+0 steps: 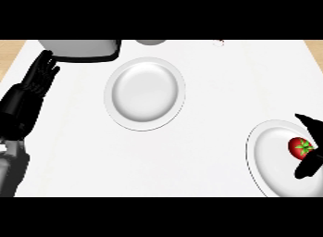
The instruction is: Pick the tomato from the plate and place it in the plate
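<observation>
A red tomato (300,146) with a green stem lies on the white plate (273,159) at the lower right of the counter. My right hand (316,146) comes in from the right edge; its fingers and thumb bracket the tomato's right side, one above and one below, without closing round it. A second white plate (145,93), with nothing on it, sits at the counter's upper middle. At the left edge my left hand (40,76) rests open, fingers pointing up.
A grey and black appliance (82,48) stands at the back left, just right of my left hand. A small grey round object (151,41) sits at the back edge. Wooden floor shows beyond both sides of the white counter.
</observation>
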Controlling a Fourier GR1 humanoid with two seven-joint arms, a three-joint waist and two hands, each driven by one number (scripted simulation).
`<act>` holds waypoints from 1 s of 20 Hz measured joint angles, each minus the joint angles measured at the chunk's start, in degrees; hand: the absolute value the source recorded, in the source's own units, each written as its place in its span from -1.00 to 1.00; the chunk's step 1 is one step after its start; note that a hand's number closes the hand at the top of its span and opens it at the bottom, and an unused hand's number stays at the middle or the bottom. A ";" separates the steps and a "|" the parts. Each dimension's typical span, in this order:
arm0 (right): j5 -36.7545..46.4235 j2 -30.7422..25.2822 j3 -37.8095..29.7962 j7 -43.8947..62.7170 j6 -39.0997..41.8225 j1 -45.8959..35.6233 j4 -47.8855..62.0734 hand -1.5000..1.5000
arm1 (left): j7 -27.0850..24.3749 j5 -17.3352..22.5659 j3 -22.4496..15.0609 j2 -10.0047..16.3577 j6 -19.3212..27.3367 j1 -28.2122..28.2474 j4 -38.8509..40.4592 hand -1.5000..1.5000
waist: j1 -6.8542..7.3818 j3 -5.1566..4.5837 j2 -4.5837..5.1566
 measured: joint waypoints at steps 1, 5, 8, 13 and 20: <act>0.64 0.69 -0.22 -1.00 -0.03 0.23 0.95 -1.00 | -0.64 -0.14 0.29 -0.22 -0.55 0.12 0.61 0.00 | -0.02 0.00 0.00; 3.34 2.78 -1.59 -3.11 0.63 0.53 3.86 -1.00 | 1.02 -1.05 1.21 -1.27 -0.73 -0.25 -0.82 0.00 | -0.06 0.01 -0.01; 5.75 4.18 -2.77 -4.92 0.64 -0.96 8.38 -1.00 | 1.69 -1.24 2.18 -1.46 -1.78 -1.05 -0.67 0.00 | -0.01 0.00 0.01; 9.98 5.88 -3.42 -9.45 -4.12 -0.90 12.59 1.00 | 0.52 -2.41 2.28 -2.78 -2.15 -0.20 -0.36 0.00 | 0.00 -0.24 -0.10; 17.00 6.12 -4.39 -15.48 -15.97 -1.87 14.24 1.00 | 0.83 -2.93 2.57 -3.24 -2.85 0.52 -1.25 0.00 | -0.04 -0.36 -0.18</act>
